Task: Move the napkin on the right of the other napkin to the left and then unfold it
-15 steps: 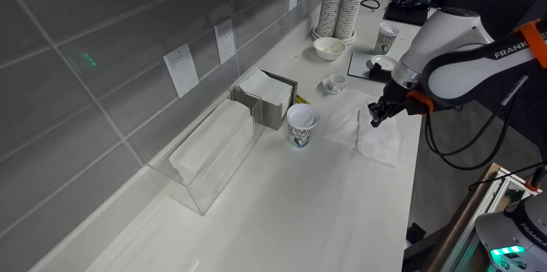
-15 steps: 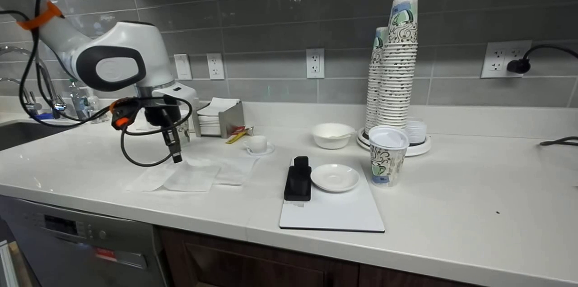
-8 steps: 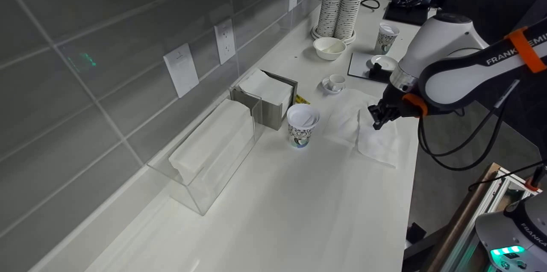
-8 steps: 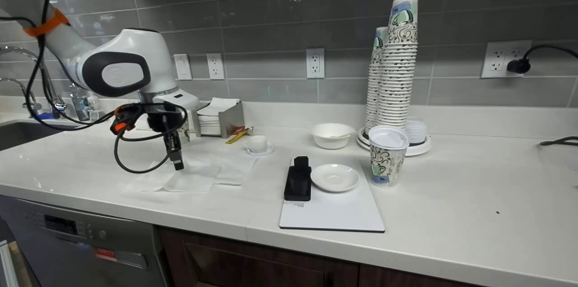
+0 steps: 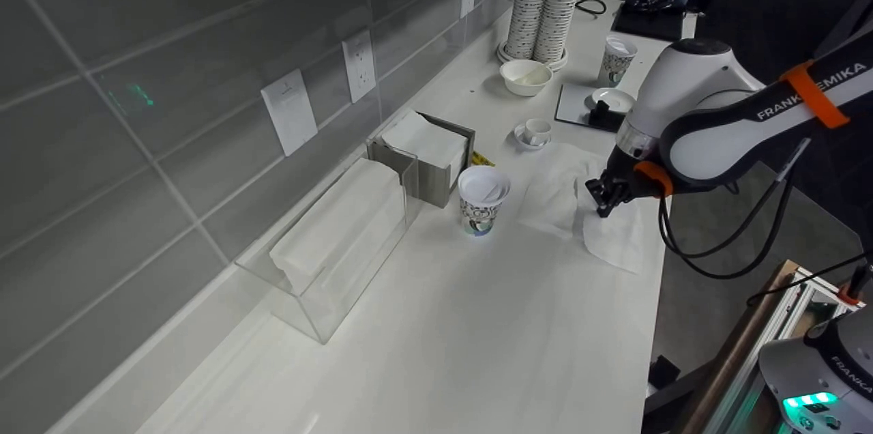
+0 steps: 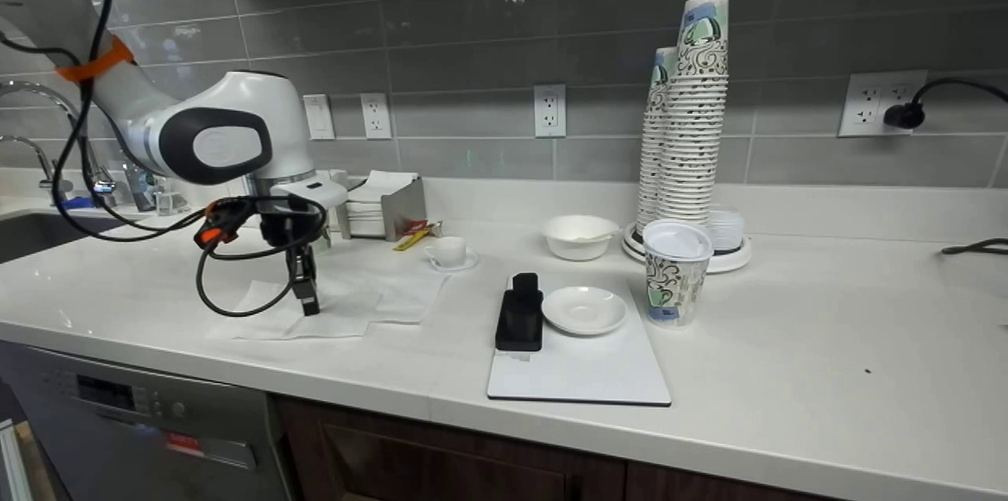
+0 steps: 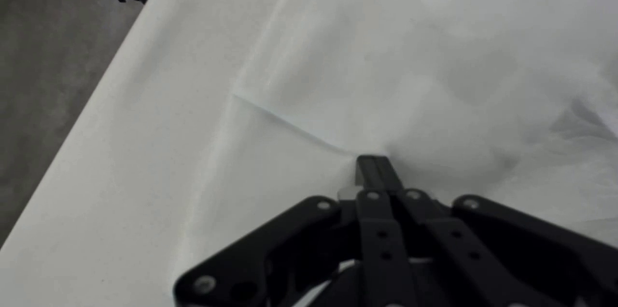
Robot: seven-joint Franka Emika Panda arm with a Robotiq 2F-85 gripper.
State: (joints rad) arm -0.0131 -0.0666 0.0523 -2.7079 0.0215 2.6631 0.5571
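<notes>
The napkin [image 5: 617, 239] lies bright white on the counter near its front edge; it also shows in an exterior view [image 6: 339, 324]. The other napkin [image 5: 549, 198] is duller and rumpled and lies beside it, closer to the wall; it also shows in an exterior view [image 6: 413, 298]. My gripper [image 5: 604, 213] points down with its tips at the napkin's surface. In the wrist view, my gripper [image 7: 372, 158] has its fingers together, and a crease of the napkin [image 7: 289, 186] runs to the tips. No paper shows between the fingers.
A patterned paper cup [image 5: 479, 215] stands beside the sheets. A small cup on a saucer [image 6: 450, 251] and a napkin holder [image 6: 403, 209] are behind. A white board [image 6: 583, 375] with a saucer lies to one side. A clear bin [image 5: 361, 284] stands by the wall.
My gripper has come down from above the sheets to the napkin. The napkin has shifted slightly and lies creased at my gripper's tips. The other napkin looks nearly unchanged.
</notes>
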